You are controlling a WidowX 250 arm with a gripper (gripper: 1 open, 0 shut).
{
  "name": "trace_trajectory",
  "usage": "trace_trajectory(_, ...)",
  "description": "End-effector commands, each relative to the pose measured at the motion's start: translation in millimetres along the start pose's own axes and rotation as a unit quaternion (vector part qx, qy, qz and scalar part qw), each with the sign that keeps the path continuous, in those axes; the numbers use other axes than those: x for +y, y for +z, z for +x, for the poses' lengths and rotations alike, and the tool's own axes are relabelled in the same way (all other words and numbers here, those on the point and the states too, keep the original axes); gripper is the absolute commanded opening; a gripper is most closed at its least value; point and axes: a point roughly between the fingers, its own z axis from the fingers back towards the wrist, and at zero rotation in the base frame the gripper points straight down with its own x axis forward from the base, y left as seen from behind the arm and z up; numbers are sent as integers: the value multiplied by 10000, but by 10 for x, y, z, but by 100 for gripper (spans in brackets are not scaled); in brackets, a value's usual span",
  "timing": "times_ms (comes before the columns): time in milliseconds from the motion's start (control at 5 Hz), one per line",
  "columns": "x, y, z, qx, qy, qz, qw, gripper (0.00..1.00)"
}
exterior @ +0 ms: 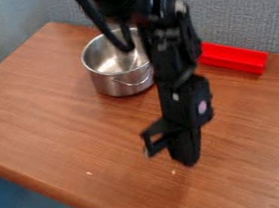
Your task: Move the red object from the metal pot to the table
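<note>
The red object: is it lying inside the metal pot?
No, the red object lies on the table, right of the metal pot.

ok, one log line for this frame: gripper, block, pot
gripper: shut, empty, pointing down over table | red object: on table, right of metal pot, outside it | metal pot: no block visible inside

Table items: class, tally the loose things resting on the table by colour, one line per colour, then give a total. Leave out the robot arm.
Red: 1, the block
Silver: 1, the pot
Total: 2, both resting on the table
</note>
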Motion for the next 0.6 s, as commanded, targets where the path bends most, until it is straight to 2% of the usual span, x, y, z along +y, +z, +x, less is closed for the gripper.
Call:
trace_trajectory(0, 170, 436, -75, 258, -864, 37, 9959, 0)
trace_trajectory(200, 282, 691, -108, 367, -1760, -140, 9836, 0)
trace_trajectory(400, 425, 849, -137, 594, -2414, -262, 9682, 0)
